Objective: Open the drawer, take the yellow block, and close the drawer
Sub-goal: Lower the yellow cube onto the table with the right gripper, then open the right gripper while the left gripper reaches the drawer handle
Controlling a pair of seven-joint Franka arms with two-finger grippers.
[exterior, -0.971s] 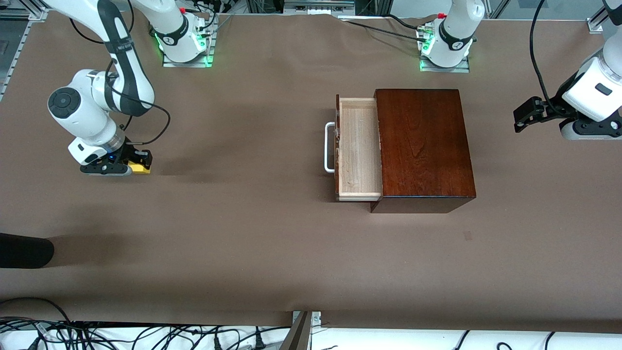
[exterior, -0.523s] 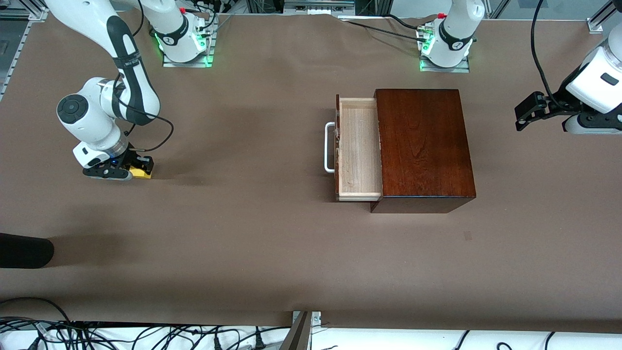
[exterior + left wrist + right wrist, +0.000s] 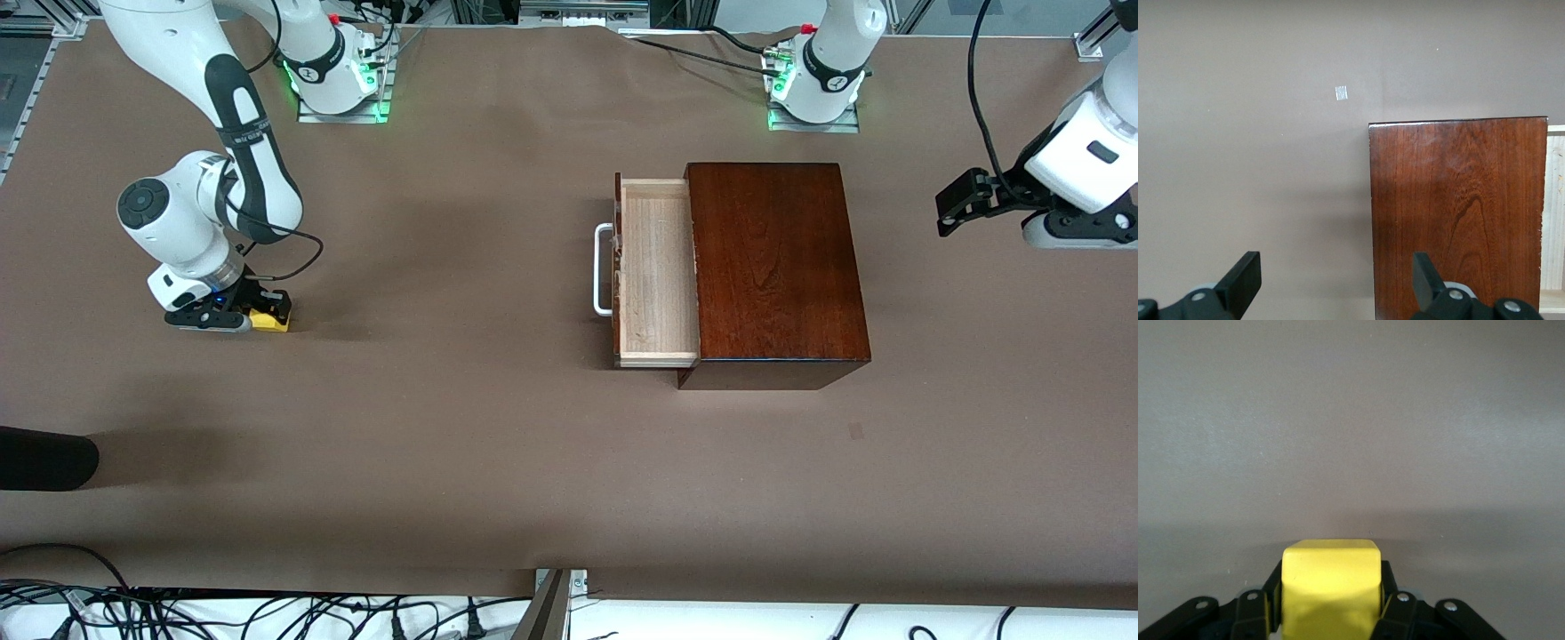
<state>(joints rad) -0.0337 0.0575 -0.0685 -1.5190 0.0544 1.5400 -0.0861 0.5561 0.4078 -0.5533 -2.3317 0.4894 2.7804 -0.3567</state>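
A brown table (image 3: 462,427) holds a dark reddish-brown wooden box (image 3: 775,267) near the left arm's end. Its single drawer (image 3: 656,271) is pulled partway out toward the right arm's end, showing a pale light-wood interior and a white U-shaped handle (image 3: 602,269). The rest of the drawer is hidden inside the box, and its dark front shows only as a thin edge.

The right gripper (image 3: 267,311) is low at the table toward the right arm's end, well apart from the box. Its fingers (image 3: 1388,597) are clamped on the yellow block (image 3: 269,318), a small bright yellow cube. In the front view, the gripper body covers much of the block. In the right wrist view, the block (image 3: 1331,587) fills the space between the fingers, with its lower part cut off by the frame edge. Whether the block rests on the table cannot be made out.

The left gripper (image 3: 960,203) is over the table at the left arm's end, clear of the box. Its fingers (image 3: 1241,283) are spread wide apart and hold nothing. The left wrist view shows only the fingertips, with the box top (image 3: 1457,213) in view between and past them.
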